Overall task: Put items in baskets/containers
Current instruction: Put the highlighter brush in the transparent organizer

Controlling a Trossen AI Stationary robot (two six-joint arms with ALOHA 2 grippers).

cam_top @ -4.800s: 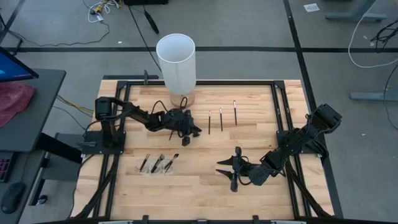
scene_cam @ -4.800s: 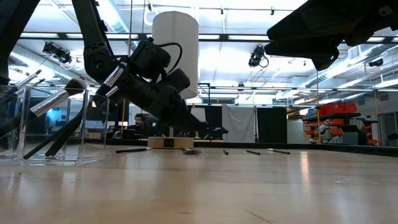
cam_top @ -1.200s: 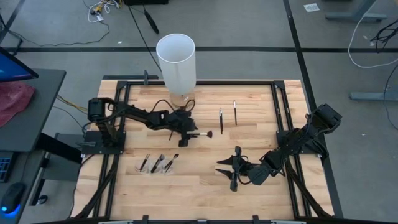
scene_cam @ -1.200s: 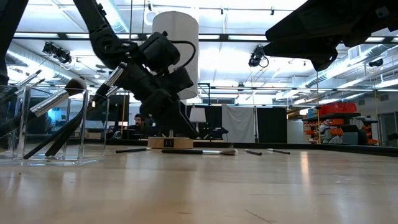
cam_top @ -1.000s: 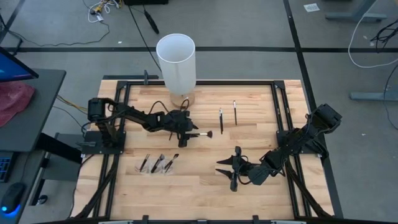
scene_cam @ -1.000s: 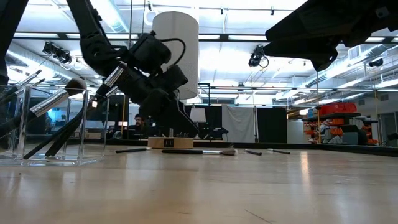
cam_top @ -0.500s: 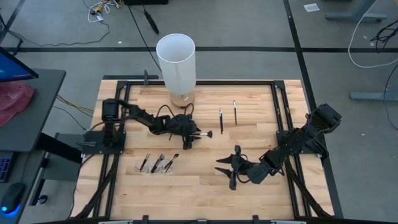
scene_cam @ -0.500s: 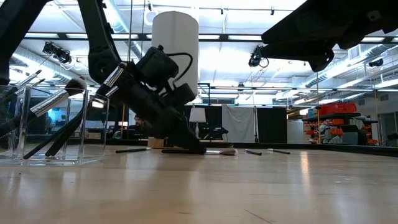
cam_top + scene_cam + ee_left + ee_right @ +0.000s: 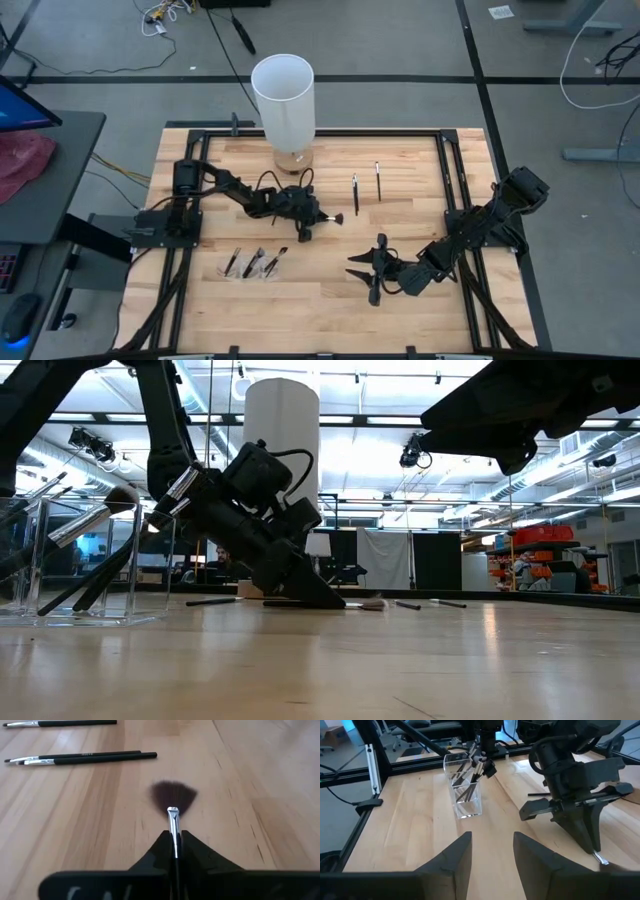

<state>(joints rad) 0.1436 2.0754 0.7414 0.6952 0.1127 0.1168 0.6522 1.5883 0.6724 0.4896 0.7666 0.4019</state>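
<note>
Left gripper (image 9: pixel 314 219) on one fan brush (image 9: pixel 173 800)

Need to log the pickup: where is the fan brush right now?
In the high view, the dark-handled fan brush lies mid-table, pinched by the left gripper, below the white cylinder.

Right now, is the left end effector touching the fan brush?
Touching. The left wrist view shows the left end effector closed on the fan brush, with the ferrule emerging from between its fingers and no gap visible.
</note>
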